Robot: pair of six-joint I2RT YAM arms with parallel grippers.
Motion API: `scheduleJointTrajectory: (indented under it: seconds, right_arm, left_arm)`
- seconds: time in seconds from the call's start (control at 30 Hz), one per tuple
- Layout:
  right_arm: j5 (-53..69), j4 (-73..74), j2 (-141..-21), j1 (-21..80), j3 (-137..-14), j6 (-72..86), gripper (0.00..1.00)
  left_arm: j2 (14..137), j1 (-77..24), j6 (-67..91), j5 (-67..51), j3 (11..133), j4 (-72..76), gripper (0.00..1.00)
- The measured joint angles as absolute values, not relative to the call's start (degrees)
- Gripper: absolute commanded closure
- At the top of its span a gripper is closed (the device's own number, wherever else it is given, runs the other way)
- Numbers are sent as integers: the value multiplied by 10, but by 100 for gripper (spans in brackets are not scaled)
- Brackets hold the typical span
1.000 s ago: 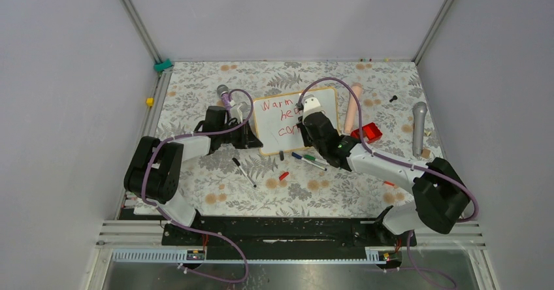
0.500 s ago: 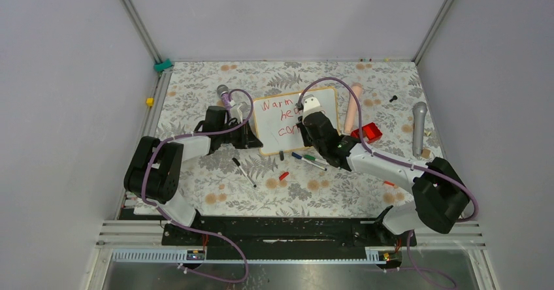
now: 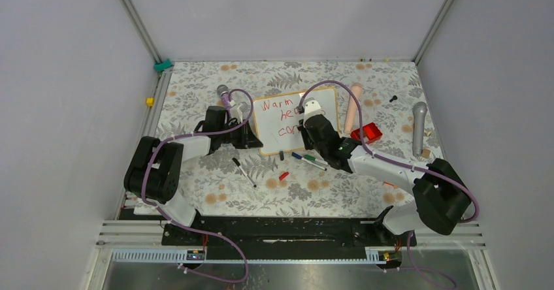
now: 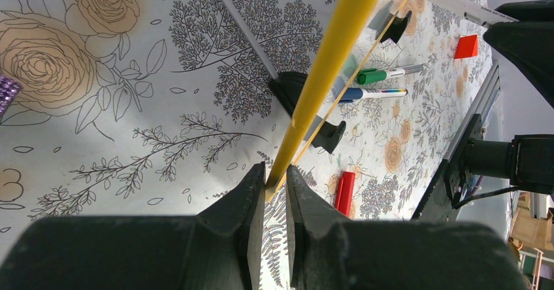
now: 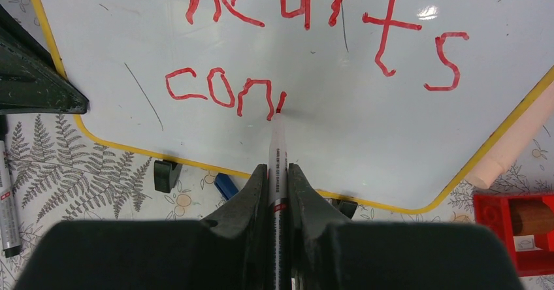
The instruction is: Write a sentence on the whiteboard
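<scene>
The whiteboard lies at the table's middle; its yellow-wood frame and black clip feet show in the right wrist view. The sentence reads "Warm", "hearts" and "con" plus a fresh stroke. My right gripper is shut on a red marker with its tip touching the board after "con". My left gripper is shut on the board's left frame edge, seen edge-on. In the top view the right gripper covers part of the lower words, and the left gripper is at the board's left side.
Blue and green markers, a black pen, a red cap, a red block, a pink cylinder, a grey microphone and a purple microphone lie around the board. Grey walls enclose the table.
My right gripper has shifted slightly down and right along the third line with the marker. The left arm and board have not moved.
</scene>
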State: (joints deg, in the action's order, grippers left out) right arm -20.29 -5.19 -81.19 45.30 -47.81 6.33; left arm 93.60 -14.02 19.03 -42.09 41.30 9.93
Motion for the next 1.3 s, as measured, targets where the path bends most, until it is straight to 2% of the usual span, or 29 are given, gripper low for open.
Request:
scheduleJointTrajectory:
  seconds: [1.3]
  right_arm:
    - [-201,-29,-821,452,-502,57,100]
  left_arm:
    - [936,-140,190,-421,413,99,99]
